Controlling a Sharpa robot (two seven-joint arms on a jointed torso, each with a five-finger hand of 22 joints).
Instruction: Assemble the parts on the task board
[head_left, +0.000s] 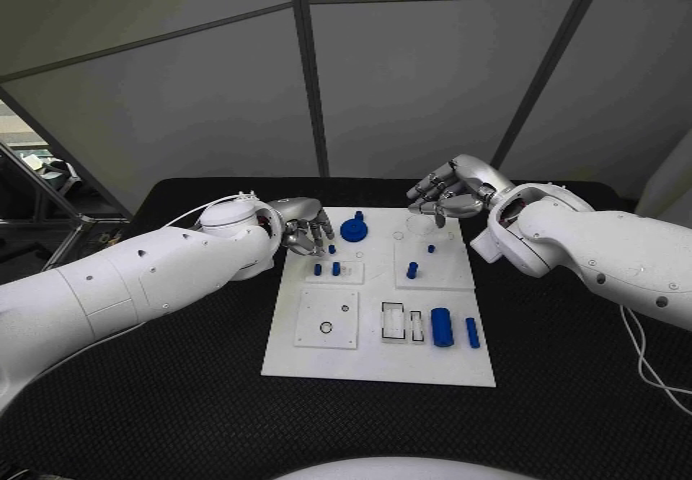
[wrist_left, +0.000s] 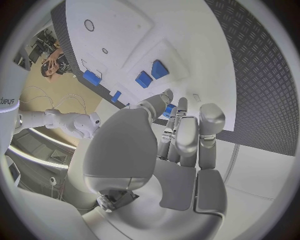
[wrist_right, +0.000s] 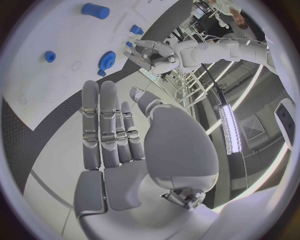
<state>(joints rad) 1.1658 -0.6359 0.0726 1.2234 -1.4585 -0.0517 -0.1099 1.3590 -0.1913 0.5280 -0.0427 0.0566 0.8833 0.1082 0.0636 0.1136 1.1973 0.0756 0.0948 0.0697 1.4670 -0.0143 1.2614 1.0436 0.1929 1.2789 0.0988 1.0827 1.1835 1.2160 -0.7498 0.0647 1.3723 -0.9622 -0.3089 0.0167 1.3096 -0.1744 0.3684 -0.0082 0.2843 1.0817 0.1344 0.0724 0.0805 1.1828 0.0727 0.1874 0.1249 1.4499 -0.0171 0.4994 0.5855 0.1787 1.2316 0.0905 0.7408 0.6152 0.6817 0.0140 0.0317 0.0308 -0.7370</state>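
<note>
The white task board (head_left: 378, 345) lies in the middle of the black table. On it are a blue gear (head_left: 353, 229) at the far end, two small blue pegs (head_left: 327, 268) side by side, another peg (head_left: 413, 269), and a blue cylinder (head_left: 441, 327) beside a thin blue bar (head_left: 472, 332). My left hand (head_left: 303, 232) hovers at the board's far left edge next to the gear, fingers pointing down and holding nothing. The left wrist view shows the left hand (wrist_left: 181, 135) with fingers bent over a small peg beside the two pegs (wrist_left: 152, 74). My right hand (head_left: 450, 195) hangs over the board's far edge, empty; its fingers (wrist_right: 103, 125) are straight.
The board has inset white plates with a round hole (head_left: 326, 327) and rectangular slots (head_left: 392, 320). Black table (head_left: 577, 380) surrounds the board on all sides. Grey wall panels stand behind the table.
</note>
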